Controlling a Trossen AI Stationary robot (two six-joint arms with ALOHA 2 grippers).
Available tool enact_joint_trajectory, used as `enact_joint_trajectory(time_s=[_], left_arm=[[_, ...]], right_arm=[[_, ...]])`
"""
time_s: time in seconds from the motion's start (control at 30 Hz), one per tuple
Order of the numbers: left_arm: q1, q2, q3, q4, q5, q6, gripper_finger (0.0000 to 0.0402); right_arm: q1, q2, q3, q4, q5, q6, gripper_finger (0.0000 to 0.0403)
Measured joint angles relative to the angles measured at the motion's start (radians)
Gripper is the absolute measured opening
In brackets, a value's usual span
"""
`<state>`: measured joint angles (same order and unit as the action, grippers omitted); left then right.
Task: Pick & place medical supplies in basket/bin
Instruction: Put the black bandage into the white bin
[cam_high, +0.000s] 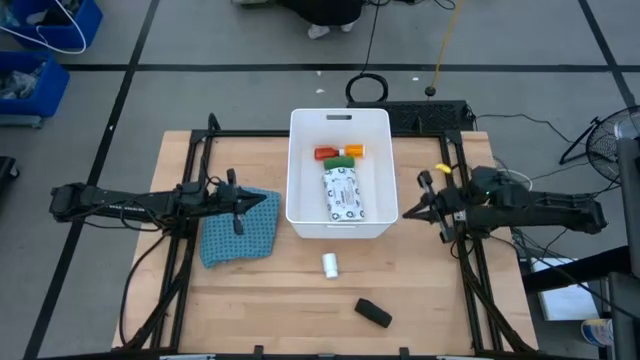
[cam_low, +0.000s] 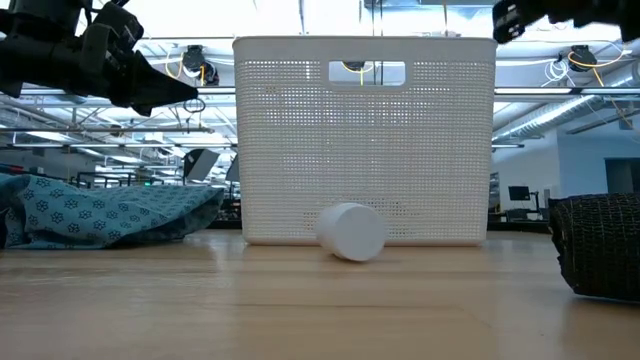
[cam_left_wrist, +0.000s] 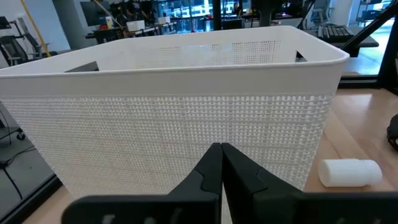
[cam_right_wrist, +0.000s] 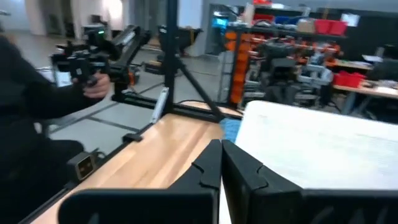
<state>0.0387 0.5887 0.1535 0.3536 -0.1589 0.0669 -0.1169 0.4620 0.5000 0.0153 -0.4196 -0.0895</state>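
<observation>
On the wooden desk (cam_high: 260, 300) we see the white bin (cam_high: 300, 170) near the far edge, holding bottles and a packet (cam_high: 343, 192); the white roll (cam_high: 331, 264) and black block (cam_high: 373, 313) lie nearer the front edge. Left gripper (cam_high: 262, 203) and right gripper (cam_high: 405, 213) are both clenched, empty. Blue crates (cam_high: 45, 45) stand on the floor.

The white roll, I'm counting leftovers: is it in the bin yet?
Out. The white roll lies on its side on the table, just outside the white bin's near wall.

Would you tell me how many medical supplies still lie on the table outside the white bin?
2: the white roll just in front of the bin, and the black block nearer the table's front edge. None seems hidden.
</observation>
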Motion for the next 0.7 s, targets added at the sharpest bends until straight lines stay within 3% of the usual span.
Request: enact_joint_trajectory(time_s=[0.2,0.37,0.5,0.7], left_arm=[[0.000,0.000,0.000,-0.019,0.000,-0.001,0.0010],[0.000,0.000,0.000,-0.036,0.000,-0.001,0.0010],[0.000,0.000,0.000,-0.043,0.000,0.003,0.0010],[0.000,0.000,0.000,-0.043,0.000,0.006,0.0010]], right_arm=[[0.035,-0.008,-0.214,0.325,-0.003,0.032,0.0001],[0.054,-0.019,-0.317,0.480,-0.048,0.031,0.0001],[0.054,-0.028,-0.340,0.494,-0.131,-0.033,0.0001],[0.053,-0.027,-0.355,0.407,-0.159,-0.125,0.0001]])
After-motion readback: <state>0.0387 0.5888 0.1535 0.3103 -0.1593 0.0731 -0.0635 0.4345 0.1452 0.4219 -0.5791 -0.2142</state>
